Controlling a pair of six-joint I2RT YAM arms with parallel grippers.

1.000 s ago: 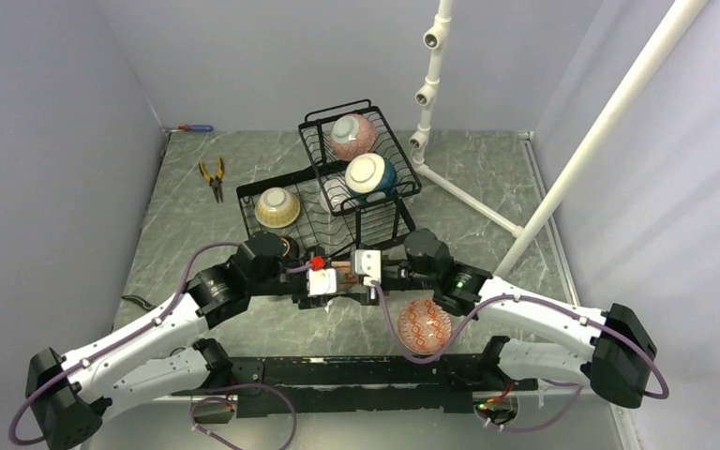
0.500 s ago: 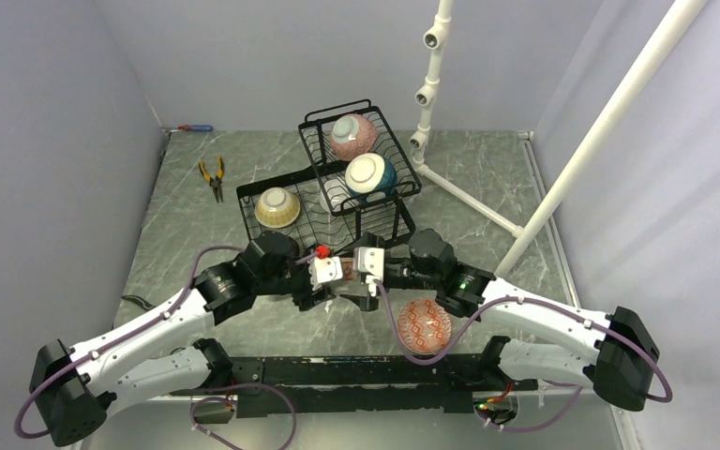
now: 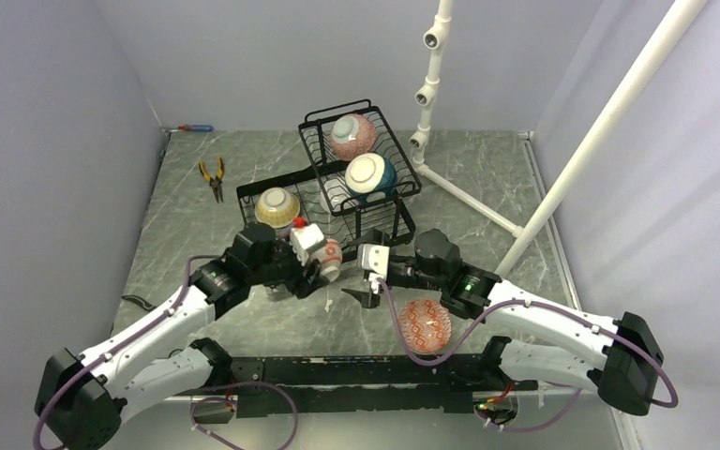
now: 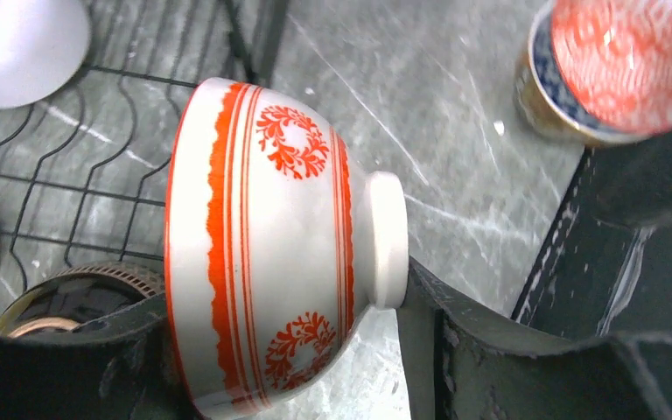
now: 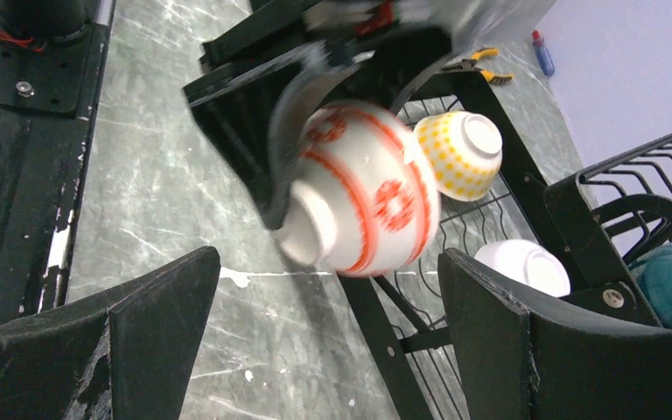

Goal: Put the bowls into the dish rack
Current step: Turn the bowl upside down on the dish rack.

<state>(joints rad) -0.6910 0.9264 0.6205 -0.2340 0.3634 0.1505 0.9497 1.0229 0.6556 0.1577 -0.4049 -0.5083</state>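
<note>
My left gripper [image 3: 319, 261] is pinching the white-and-orange bowl [image 4: 262, 236], which is tipped on its side. One finger [image 4: 437, 324] presses against the foot, and the other sits at the rim end, low in the left-wrist frame. In the top view that bowl hangs just left of centre, at the near edge of the rack [image 3: 382, 222]. It is just below and to the right of the yellow bowl [image 3: 277, 206] lying in the rack. The left arm reaches up from the lower left corner, elbow bent, wrist turned toward the rack.

My right gripper [image 5: 328, 262] is spread wide and grips nothing. The bowl shows between and beyond its fingers, clear of both. The right arm comes in from the lower right, well above the table [image 3: 487, 187], its wrist just right of centre. The red bowl [image 3: 425, 323] sits on the table just below that arm.
</note>
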